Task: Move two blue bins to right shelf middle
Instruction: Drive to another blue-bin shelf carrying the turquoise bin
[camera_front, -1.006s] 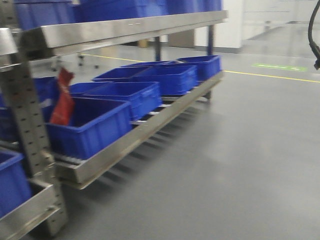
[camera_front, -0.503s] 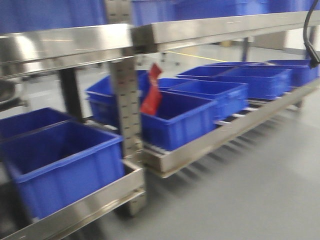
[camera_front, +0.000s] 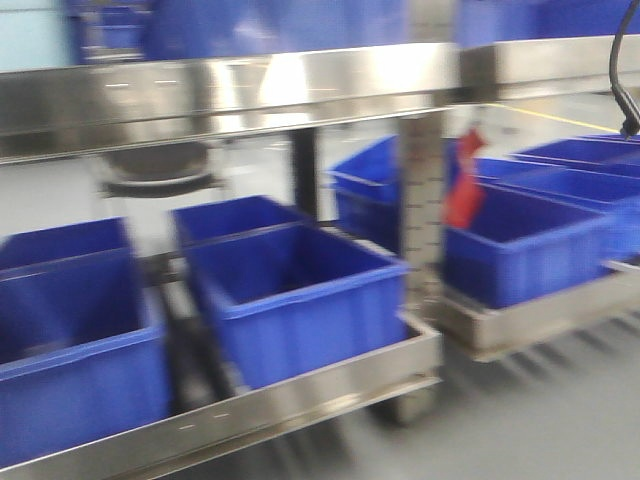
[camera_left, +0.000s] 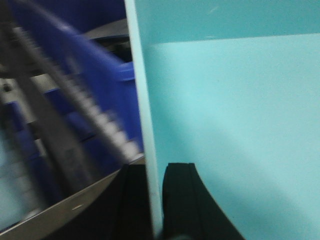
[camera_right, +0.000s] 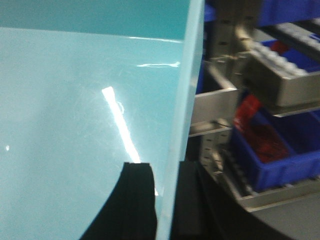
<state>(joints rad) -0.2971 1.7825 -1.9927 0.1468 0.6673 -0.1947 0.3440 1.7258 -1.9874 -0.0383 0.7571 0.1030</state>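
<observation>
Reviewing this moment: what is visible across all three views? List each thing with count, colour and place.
blue bins: at least six, blue, on the lower shelf levels in the front view; blur hides the exact count
shelving: two adjoining units, bare steel, across the front view
red tag: one, red, at the near bin of the right unit
cable: one, black, top right corner of the front view
floor: grey, lower right
teal panel: one per wrist view, pale teal, filling most of each; cannot tell if they are the same object
left end effector: black fingers on either side of the panel's edge
right end effector: black fingers, likewise
</observation>
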